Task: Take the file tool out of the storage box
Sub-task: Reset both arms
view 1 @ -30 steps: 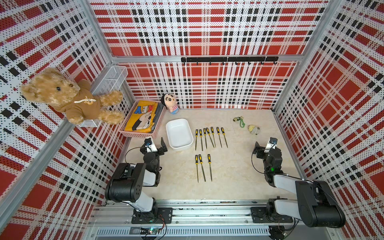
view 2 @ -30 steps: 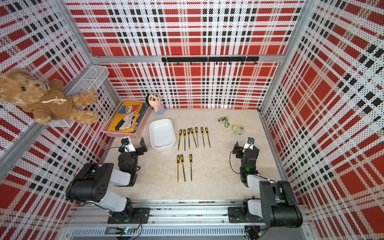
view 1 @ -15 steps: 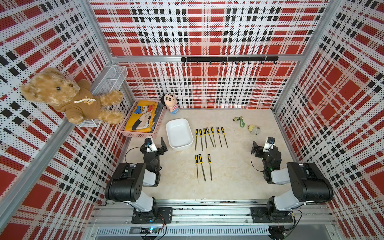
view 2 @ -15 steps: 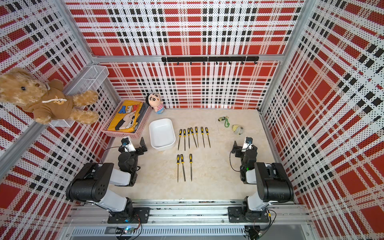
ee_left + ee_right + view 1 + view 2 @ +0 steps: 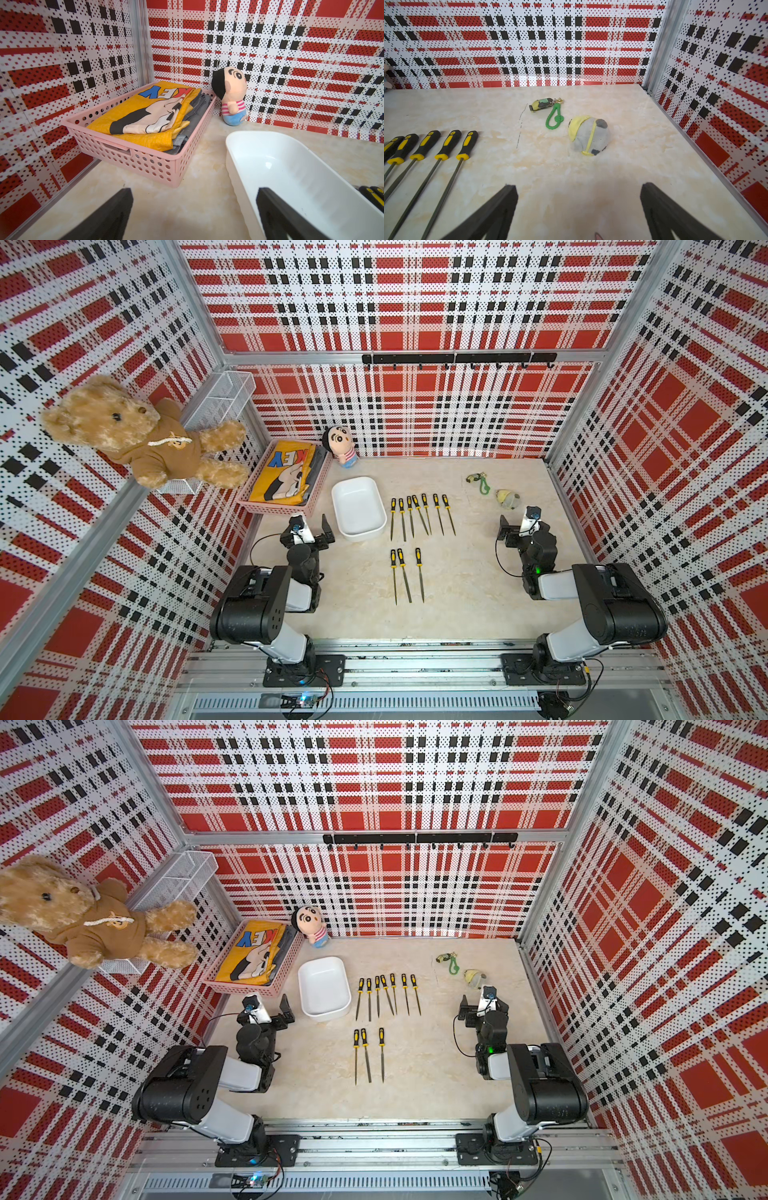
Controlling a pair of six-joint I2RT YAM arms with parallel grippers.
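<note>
Just ahead of left hand point(image 5: 194, 194), to its right: box point(image 5: 358, 506), white, upright on tabletop point(image 5: 457, 614), inside bare. Its near wall lies just beside the hand's right finger point(image 5: 274, 209); contact cannot be told.
Left hand state: jaws spread wide, nothing between them.
Right hand point(image 5: 579, 188) state: jaws spread wide, nothing held.
Between the hands: files point(image 5: 422, 512), seven in a far row, black-and-yellow handles, flat on tabletop. They lie just beside the box on its side away from left hand, handles at the far end, tips toward the arm bases.
Behind both hands' fingertips, toward the bases: three more files point(image 5: 405, 572), lying the same way, well apart from the box.
Ahead-left of left hand: pink basket point(image 5: 133, 149) with folded yellow cloth point(image 5: 145, 116) inside; doll point(image 5: 230, 95) beyond it at the wall.
Ahead of right hand: green keyring point(image 5: 553, 113) and small plush point(image 5: 589, 135), near each other, apart.
</note>
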